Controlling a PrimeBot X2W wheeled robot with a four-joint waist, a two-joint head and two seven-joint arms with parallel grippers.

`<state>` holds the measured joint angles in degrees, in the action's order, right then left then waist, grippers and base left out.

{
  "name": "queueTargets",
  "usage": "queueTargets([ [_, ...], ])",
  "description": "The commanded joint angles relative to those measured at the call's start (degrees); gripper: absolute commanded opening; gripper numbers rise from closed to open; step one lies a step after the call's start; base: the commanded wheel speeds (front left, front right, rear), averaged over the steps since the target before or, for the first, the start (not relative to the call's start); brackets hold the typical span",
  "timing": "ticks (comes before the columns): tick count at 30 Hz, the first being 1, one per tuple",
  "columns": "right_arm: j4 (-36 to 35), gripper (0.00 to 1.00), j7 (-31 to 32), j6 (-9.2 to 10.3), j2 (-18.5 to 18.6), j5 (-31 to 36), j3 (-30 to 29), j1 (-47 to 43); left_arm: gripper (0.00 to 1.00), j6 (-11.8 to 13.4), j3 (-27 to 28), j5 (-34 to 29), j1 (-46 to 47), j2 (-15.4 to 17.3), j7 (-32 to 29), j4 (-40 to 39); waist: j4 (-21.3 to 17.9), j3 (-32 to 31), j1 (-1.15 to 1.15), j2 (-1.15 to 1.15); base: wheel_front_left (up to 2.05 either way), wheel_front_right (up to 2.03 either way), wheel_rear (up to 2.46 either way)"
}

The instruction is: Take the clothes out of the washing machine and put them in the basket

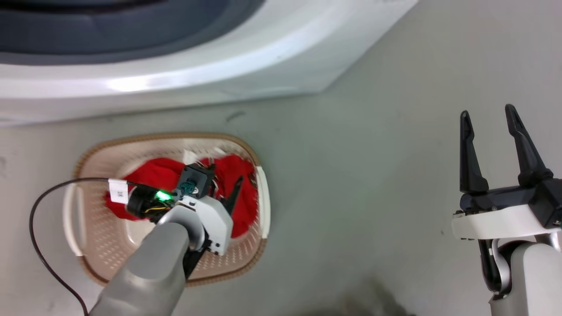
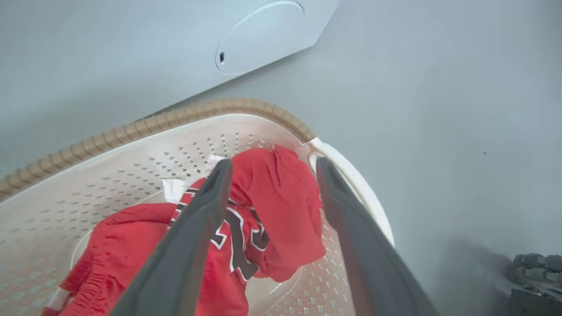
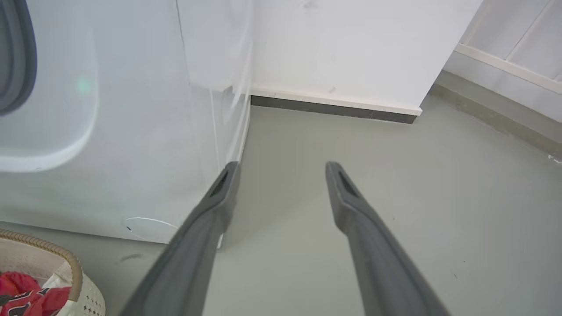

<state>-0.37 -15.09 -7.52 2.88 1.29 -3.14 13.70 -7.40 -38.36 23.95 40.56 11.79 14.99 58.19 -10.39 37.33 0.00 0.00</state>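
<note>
The cream basket (image 1: 167,137) with its brown rim stands on the floor in front of the white washing machine (image 1: 263,57). Red clothes (image 1: 153,175) lie heaped inside it. In the left wrist view the clothes (image 2: 281,206) include a jersey with black-and-white lettering (image 2: 237,245). My left gripper (image 1: 224,175) hangs over the basket's right half, open, its fingers (image 2: 210,206) either side of a bunched red fold and not closed on it. My right gripper (image 1: 487,113) is open and empty over bare floor far to the right. The right wrist view catches the basket (image 3: 66,259) at its lower left corner.
A black cable (image 1: 33,228) loops from my left wrist over the floor left of the basket. The machine's grey door ring (image 3: 17,57) and round lower cover (image 2: 259,39) are in view. A wall with a dark skirting (image 3: 333,107) stands beyond the grey floor (image 1: 373,197).
</note>
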Motion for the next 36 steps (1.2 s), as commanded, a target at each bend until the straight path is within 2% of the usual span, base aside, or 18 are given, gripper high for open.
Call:
queueTargets([
  [1,0.4,1.0,-0.1,0.06,0.0,0.2,-0.5,-0.7,1.0,0.0,0.6,0.5,-1.8,0.0,0.2,-2.7,3.0,-5.3,0.0,0.0,0.0,0.0,0.0],
  [5,1.2,1.0,-0.1,0.06,0.0,1.4,-1.0,-1.4,1.0,0.0,3.0,1.0,-4.3,1.7,0.2,-10.0,5.5,-10.8,0.0,0.0,0.0,0.0,0.0],
  [9,2.3,1.0,-0.1,0.06,0.0,2.9,-1.9,-2.7,1.0,-0.1,8.0,-0.1,-7.9,2.7,0.2,-18.5,7.4,-15.7,0.0,0.0,0.0,0.0,0.0],
  [13,2.7,1.0,-0.1,0.06,0.0,3.5,-3.2,-3.9,1.0,-0.1,16.6,-1.6,-12.5,3.7,0.2,-29.3,9.0,-20.1,0.0,0.0,0.0,0.0,0.0],
  [16,2.6,1.0,-0.1,0.06,0.0,4.0,-3.9,-5.4,1.0,0.1,22.0,-3.4,-16.4,3.3,0.2,-35.6,9.9,-23.1,0.0,0.0,0.0,0.0,0.0],
  [20,2.3,1.0,-0.1,0.06,0.0,5.3,-3.5,-7.7,1.0,0.4,28.3,-5.6,-22.1,2.3,0.2,-41.0,10.7,-26.8,0.0,0.0,0.0,0.0,0.0],
  [26,1.6,1.0,-0.1,0.06,0.0,4.9,-2.2,-11.6,1.0,1.3,35.8,-9.0,-30.8,-1.2,0.2,-46.5,11.4,-31.7,0.0,0.0,0.0,0.0,0.0],
  [31,1.4,1.0,-0.1,0.06,0.0,3.7,-1.4,-14.8,1.0,1.7,39.4,-11.8,-37.6,-4.6,0.2,-49.7,11.5,-34.7,0.0,0.0,0.0,0.0,0.0],
  [36,1.3,1.0,-0.1,0.06,0.0,2.9,-0.7,-17.3,1.0,1.4,41.1,-14.7,-42.5,-6.1,0.2,-51.0,11.0,-36.9,0.0,0.0,0.0,0.0,0.0],
])
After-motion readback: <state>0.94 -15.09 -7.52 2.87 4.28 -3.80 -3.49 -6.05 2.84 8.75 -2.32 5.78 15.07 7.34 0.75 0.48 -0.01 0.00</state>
